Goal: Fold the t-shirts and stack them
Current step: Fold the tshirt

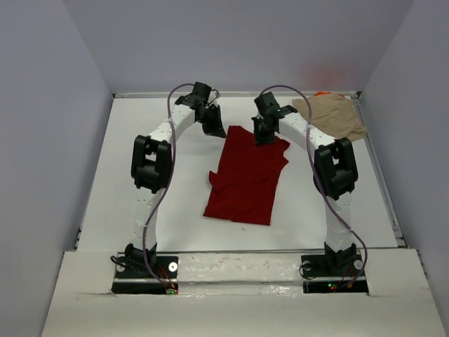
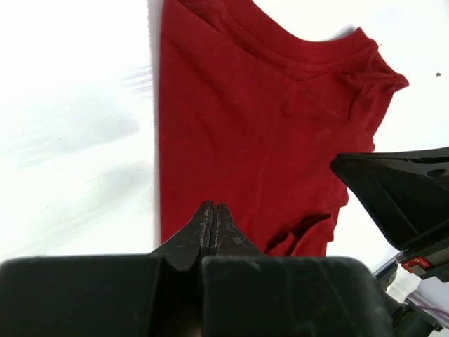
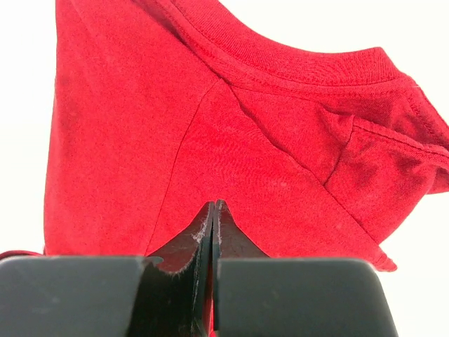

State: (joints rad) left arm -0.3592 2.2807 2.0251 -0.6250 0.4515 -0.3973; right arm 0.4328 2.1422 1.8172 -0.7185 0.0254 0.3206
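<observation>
With fingers pressing together, the right gripper [image 3: 212, 205] is poising at the far edge of the dark red t-shirt [image 1: 245, 179] lying mid-way on the table [image 1: 140, 203], the left gripper [image 2: 212, 207] is hovering by its far-left corner, and the tan t-shirt [image 1: 335, 116] is lying far right.

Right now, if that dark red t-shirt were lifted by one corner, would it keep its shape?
Probably not: the dark red t-shirt lies flat with soft creases and a folded-in sleeve, so it should drape and sag. It looks thin, so it is likely light. Pushed, it would likely bunch up rather than slide whole.
</observation>
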